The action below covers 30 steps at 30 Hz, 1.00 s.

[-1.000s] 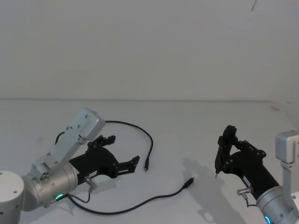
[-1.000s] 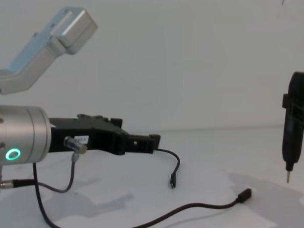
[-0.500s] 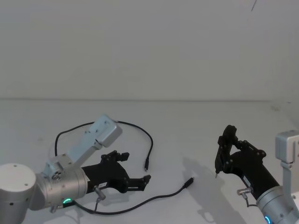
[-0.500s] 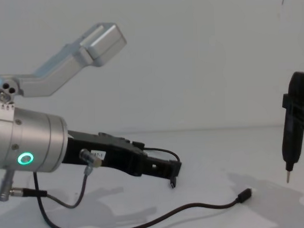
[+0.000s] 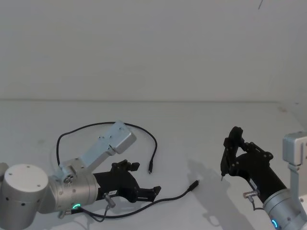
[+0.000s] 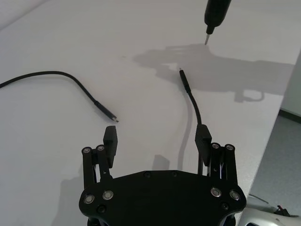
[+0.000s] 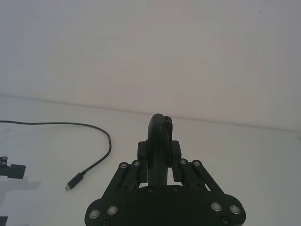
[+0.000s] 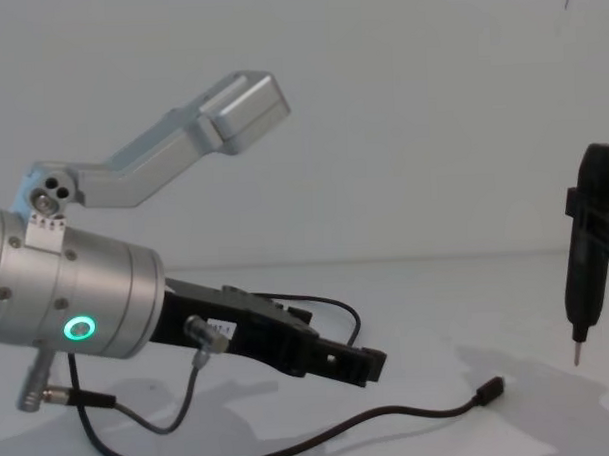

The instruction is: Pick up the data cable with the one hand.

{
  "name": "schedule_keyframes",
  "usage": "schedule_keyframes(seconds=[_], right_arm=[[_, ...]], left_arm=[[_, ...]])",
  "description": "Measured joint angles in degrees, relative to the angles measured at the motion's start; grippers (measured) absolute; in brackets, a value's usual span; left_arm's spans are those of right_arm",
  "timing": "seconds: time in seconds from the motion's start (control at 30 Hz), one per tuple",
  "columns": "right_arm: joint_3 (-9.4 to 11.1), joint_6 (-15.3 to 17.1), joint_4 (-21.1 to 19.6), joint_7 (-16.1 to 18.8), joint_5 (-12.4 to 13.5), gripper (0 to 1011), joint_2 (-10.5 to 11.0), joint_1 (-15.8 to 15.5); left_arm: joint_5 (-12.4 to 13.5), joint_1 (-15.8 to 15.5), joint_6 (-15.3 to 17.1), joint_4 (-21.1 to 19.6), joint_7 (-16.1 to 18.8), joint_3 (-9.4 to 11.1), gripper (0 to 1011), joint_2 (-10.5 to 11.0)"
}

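Note:
The data cable (image 5: 144,130) lies in a wide loop on the white table, a thin black line with a small plug (image 5: 149,170) at one end and another plug (image 5: 194,185) at the other. My left gripper (image 5: 146,178) hovers low over the cable's near stretch, open, nothing in it. In the left wrist view the gripper (image 6: 156,133) faces both plugs, and the cable (image 6: 190,101) runs up to one fingertip (image 6: 202,134). The chest view shows the gripper (image 8: 349,352) above the cable (image 8: 411,412). My right gripper (image 5: 236,152) stays at the right, apart from the cable.
The right gripper (image 7: 159,150) is shut on a slim black pen-like tool (image 8: 586,258) that points down above the table, right of the cable's near plug (image 8: 490,389). A bare wall stands behind the white table (image 5: 201,129). The table's edge (image 6: 277,108) lies close by on the near side.
My left arm has swung to the right, and dropped lower, bringing its open gripper over the cable's near stretch. The cable and the right arm have not moved.

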Motion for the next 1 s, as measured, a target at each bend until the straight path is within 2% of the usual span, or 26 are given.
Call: schedule_keyframes(seconds=[0.4,1.0], right_arm=[[0.0,0.0,0.0,0.0,0.0,279,0.0,0.0],[0.0,0.0,0.0,0.0,0.0,279,0.0,0.0]], left_arm=[[-0.11,-1.83,1.46,1.26,-1.76,1.87,1001,-0.8],[0.04,-4.76,6.55,3.32,-2.92,5.29,1001,-1.93]])
